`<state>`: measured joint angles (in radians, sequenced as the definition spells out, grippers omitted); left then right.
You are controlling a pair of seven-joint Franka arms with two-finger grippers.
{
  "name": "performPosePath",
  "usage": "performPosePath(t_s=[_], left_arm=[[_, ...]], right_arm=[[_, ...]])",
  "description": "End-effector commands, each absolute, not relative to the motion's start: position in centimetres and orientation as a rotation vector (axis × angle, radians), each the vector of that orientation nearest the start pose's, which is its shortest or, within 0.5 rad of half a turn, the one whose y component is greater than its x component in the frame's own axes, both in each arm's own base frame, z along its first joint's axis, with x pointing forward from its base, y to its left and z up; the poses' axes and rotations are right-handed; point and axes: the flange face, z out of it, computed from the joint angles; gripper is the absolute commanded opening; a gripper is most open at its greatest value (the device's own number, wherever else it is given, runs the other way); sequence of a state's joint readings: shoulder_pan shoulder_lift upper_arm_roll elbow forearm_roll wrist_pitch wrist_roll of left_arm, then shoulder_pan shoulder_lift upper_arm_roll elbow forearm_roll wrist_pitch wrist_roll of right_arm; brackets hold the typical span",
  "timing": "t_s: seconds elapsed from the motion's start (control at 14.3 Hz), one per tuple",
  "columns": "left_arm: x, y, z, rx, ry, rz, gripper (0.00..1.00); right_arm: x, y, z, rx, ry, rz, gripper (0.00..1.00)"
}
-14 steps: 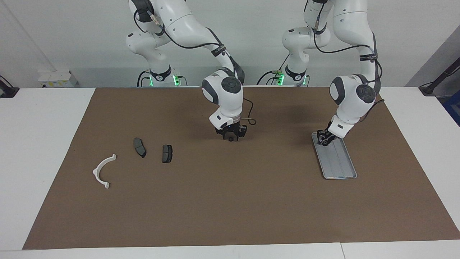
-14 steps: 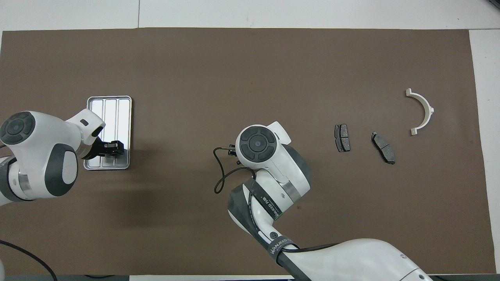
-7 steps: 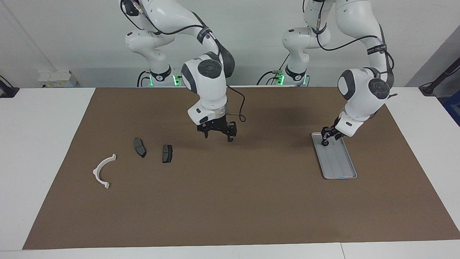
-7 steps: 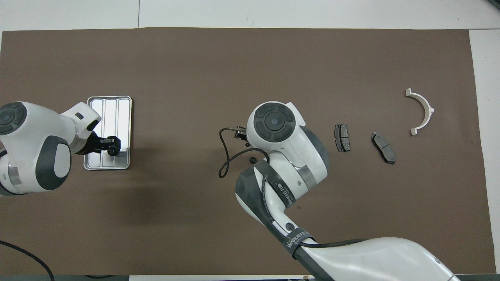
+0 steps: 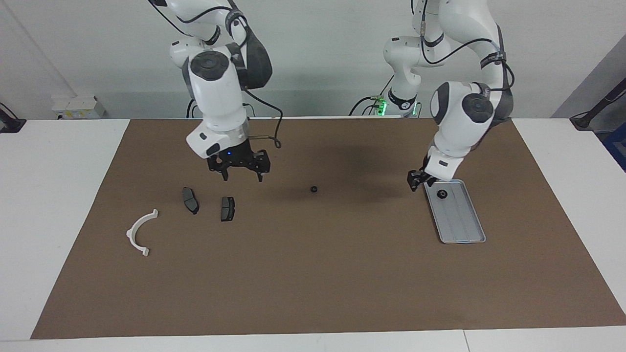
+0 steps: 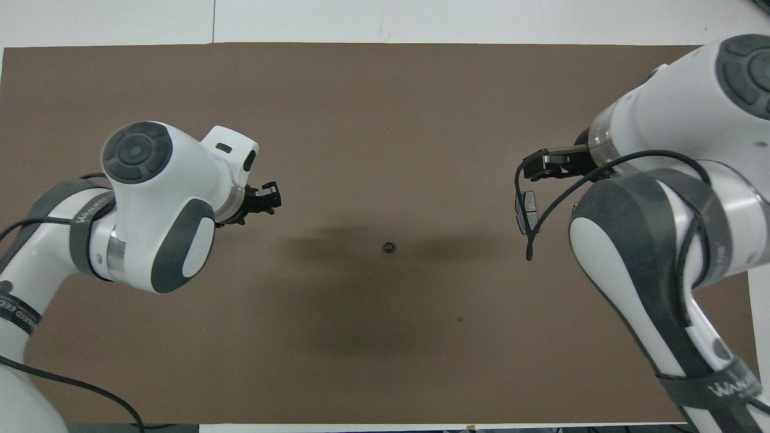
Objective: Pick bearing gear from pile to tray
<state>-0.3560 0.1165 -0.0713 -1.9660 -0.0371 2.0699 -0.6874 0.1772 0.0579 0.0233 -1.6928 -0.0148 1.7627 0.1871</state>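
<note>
One gear (image 5: 313,189) lies loose mid-mat: small, hard, light; pinch its rim. Right gripper (image 5: 242,173) open over pads (image 5: 227,209); left gripper (image 5: 417,181) beside tray (image 5: 462,233), grip unclear.

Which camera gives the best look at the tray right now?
The facing view. There the whole tray shows on the mat at the left arm's end, with a small black part lying in it. In the overhead view the left arm covers it, so none of it shows.

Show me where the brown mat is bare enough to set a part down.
Bare: the wide stretch between the small black round gear and the silver-grey metal tray, and everything farther from the robots. Crowded: the right arm's end, with two dark grey brake pads and the white plastic arc.
</note>
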Motion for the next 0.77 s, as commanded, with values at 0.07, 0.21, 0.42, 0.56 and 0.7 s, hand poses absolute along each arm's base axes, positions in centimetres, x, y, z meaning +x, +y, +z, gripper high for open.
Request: performPosePath(t_s=[0.07,0.21,0.42,0.56,0.7], left_arm=[[50.8,-33.1,42.2,-3.17,-0.576,0.03,0.6],[49.9,-39.0,40.1,-3.162,-0.563,0.055,0.64],[49.2,-43.9,36.6,-3.157,-0.545,0.041,0.68],[49.1,-43.7,35.6,-3.154,-0.541,0.029,0.68],[48.3,-43.6,33.6,-3.144,-0.528,0.044,0.68]], right_arm=[[53.5,8.4,59.4,-3.235,-0.132,-0.016,1.0],[53.0,5.7,60.6,-3.232,-0.183,-0.013,1.0],[52.7,3.8,61.3,-3.211,-0.247,-0.004,1.0],[52.5,3.6,62.1,-3.151,-0.24,0.012,1.0],[52.2,2.3,63.5,-3.074,-0.169,0.063,1.0]])
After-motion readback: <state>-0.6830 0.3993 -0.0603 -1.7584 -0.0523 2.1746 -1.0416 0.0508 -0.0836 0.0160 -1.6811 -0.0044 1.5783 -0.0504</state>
